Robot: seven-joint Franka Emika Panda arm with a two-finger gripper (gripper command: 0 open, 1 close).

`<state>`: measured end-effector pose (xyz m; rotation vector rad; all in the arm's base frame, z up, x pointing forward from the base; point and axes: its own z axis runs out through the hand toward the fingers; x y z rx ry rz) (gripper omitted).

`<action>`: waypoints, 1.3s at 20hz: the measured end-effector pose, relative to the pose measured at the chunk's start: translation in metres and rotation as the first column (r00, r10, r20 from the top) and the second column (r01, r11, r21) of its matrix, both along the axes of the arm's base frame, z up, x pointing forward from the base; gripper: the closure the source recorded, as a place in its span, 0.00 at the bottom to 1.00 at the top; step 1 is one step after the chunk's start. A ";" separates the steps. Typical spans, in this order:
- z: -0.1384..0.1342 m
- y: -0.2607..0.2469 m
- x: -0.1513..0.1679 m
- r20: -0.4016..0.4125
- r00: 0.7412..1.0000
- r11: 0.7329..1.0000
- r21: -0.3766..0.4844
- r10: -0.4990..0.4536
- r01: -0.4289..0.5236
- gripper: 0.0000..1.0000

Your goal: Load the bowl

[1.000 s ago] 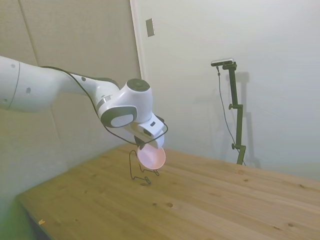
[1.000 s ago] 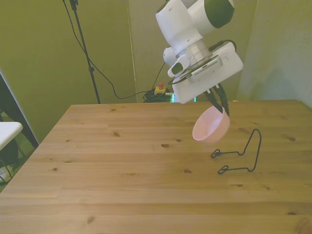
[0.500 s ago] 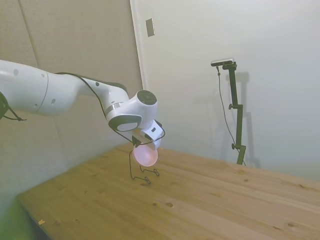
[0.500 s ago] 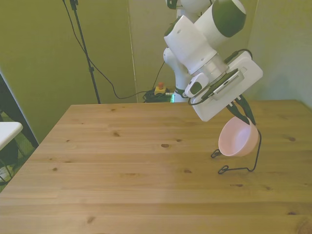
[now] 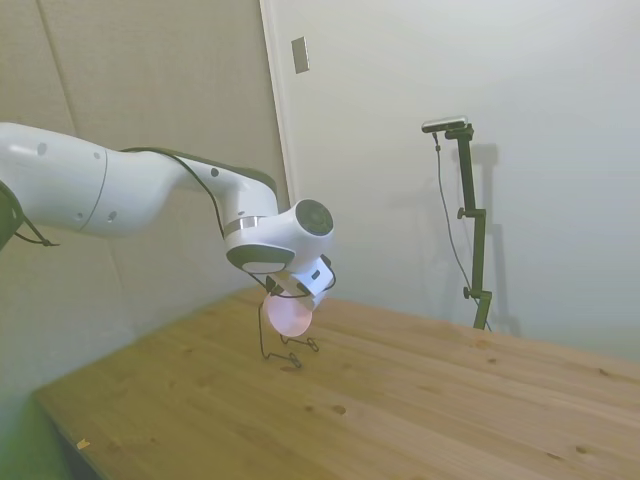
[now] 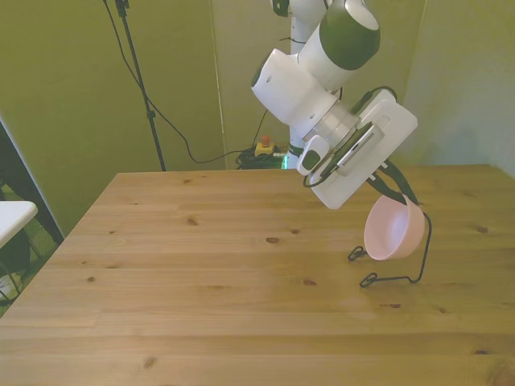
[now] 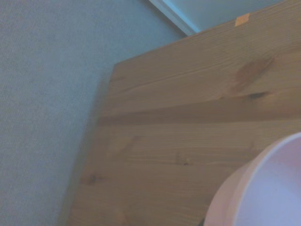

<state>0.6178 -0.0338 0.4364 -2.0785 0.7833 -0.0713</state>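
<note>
In the side view the white arm [image 5: 150,190] reaches in from the picture's left, bends down at the wrist, and ends just above the far part of the wooden worktop [image 5: 400,400]. Under the wrist hangs the pale pink bowl [image 5: 289,315], tipped so that its round face turns toward the camera, and right below and beside it stands the thin black wire stand [image 5: 275,345], its feet resting on the wood. In the front view the bare worktop [image 6: 201,281] fills the front view's left and middle; the wrist block comes down at a slant over the front view's right half, and the gripper [image 6: 396,190] is clenched on the upper rim of the bowl [image 6: 393,230], holding it tilted on its side with the opening toward the front view's left. The bowl sits inside the upright loop of the wire stand [image 6: 422,241], off the wood, though whether it touches the wire cannot be told. The wrist view shows a blurred curve of the bowl [image 7: 263,193] over the worktop [image 7: 178,141] near its edge, with a small orange mark [image 7: 242,19] on the wood.
</note>
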 end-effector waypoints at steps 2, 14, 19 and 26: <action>-0.007 0.000 0.001 -0.004 1.000 1.000 0.012 0.000 0.000 1.00; -0.031 0.001 0.005 -0.026 1.000 1.000 0.030 0.003 -0.002 1.00; -0.034 0.001 0.006 -0.030 1.000 1.000 0.031 0.003 -0.002 1.00; -0.042 0.001 0.002 -0.046 0.999 0.999 0.032 0.004 -0.002 1.00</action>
